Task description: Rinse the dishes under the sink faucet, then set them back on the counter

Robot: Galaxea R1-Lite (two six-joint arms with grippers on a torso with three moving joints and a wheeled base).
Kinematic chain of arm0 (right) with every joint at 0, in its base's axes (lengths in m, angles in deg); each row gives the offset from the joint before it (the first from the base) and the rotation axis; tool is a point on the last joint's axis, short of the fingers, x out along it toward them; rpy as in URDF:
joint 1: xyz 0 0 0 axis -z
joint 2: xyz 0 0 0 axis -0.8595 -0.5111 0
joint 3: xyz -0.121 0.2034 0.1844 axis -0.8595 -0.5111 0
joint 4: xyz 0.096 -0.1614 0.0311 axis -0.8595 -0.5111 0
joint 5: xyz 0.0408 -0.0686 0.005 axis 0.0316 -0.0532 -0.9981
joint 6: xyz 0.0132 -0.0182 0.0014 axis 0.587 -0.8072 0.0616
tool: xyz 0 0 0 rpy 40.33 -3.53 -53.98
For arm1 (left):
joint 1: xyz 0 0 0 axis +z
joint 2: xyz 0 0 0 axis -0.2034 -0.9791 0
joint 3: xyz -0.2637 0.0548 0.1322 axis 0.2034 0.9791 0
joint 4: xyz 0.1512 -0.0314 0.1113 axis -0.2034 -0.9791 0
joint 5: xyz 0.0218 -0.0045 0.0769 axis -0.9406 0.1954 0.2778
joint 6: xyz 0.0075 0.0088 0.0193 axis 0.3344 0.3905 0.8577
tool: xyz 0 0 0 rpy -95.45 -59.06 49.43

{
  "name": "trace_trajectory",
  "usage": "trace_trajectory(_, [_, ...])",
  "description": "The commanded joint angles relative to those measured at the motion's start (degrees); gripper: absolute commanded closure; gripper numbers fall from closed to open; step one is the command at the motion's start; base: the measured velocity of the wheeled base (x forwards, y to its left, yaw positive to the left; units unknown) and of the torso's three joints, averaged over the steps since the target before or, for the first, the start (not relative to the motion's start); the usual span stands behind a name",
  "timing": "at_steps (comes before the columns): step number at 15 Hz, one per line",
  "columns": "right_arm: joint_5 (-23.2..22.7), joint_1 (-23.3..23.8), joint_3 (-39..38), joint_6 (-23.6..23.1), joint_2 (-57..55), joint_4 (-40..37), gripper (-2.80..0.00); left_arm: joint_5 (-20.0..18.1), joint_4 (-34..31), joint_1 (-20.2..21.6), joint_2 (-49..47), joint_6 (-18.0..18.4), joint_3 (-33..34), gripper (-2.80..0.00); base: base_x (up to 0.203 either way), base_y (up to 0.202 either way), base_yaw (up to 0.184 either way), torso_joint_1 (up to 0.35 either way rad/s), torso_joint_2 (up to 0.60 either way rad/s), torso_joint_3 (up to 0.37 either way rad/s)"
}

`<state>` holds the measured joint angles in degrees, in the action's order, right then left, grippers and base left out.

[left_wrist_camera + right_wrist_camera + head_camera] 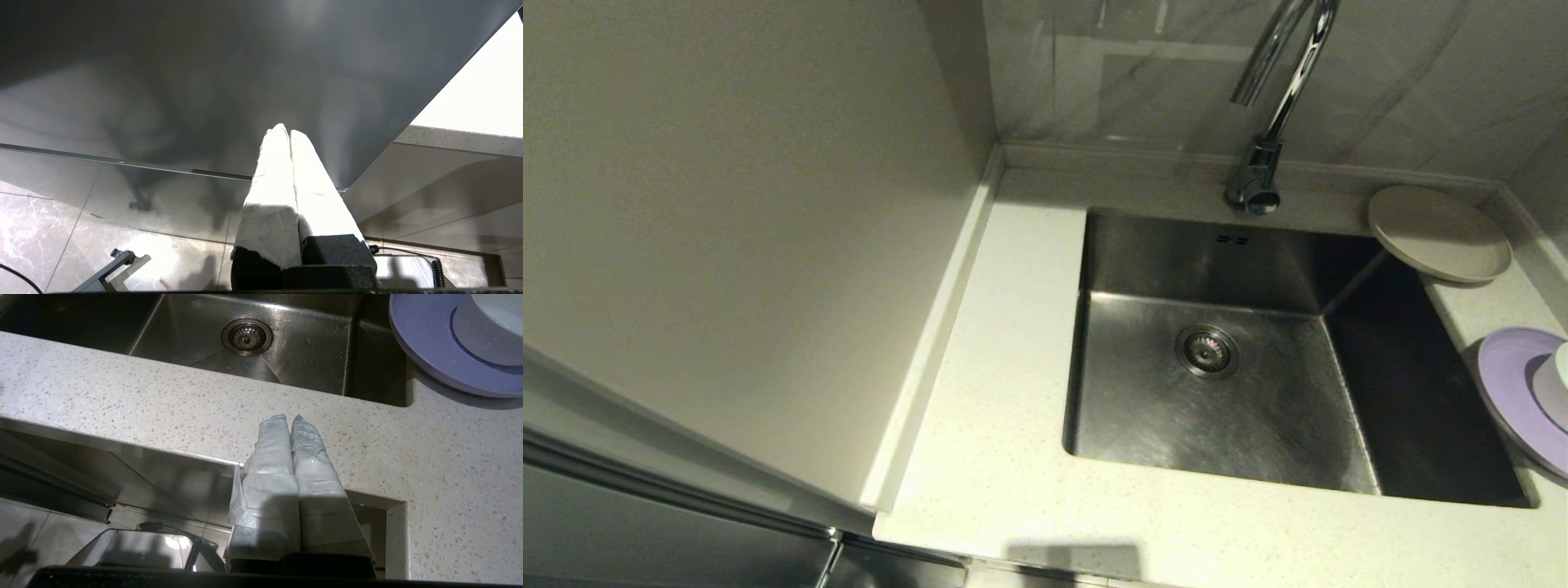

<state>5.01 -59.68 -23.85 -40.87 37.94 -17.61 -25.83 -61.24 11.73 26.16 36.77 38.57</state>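
Note:
The steel sink (1217, 408) is sunk into the speckled counter (1005, 327), with the chrome faucet (1278, 90) arching over its back edge. A beige plate (1437, 233) lies on the counter at the sink's back right corner. A lilac plate (1515, 388) with a white bowl (1561, 384) on it sits at the sink's right edge. Neither arm shows in the head view. My right gripper (291, 418) is shut and empty, low in front of the counter's front edge. My left gripper (286, 130) is shut and empty, down by a grey panel.
A tall pale cabinet side (743, 204) stands left of the counter, and grey marbled wall tile (1143, 73) rises behind the faucet. The drain strainer (1207, 351) sits in the sink floor. Below the counter front (204, 416) lie tiled floor and a cable.

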Motion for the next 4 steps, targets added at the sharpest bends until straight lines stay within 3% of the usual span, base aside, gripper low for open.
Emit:
trace_trajectory(1, [0.01,-0.02,-0.01,0.13,-0.11,-0.08,0.0,0.03,0.04,0.0,0.09,-0.03,0.0,0.0,0.0,0.0,0.0,0.0,0.0,0.0])
trace_trajectory(4, [0.01,-0.02,-0.01,0.13,-0.11,-0.08,0.0,0.03,0.04,0.0,0.09,-0.03,0.0,0.0,0.0,0.0,0.0,0.0,0.0,0.0])
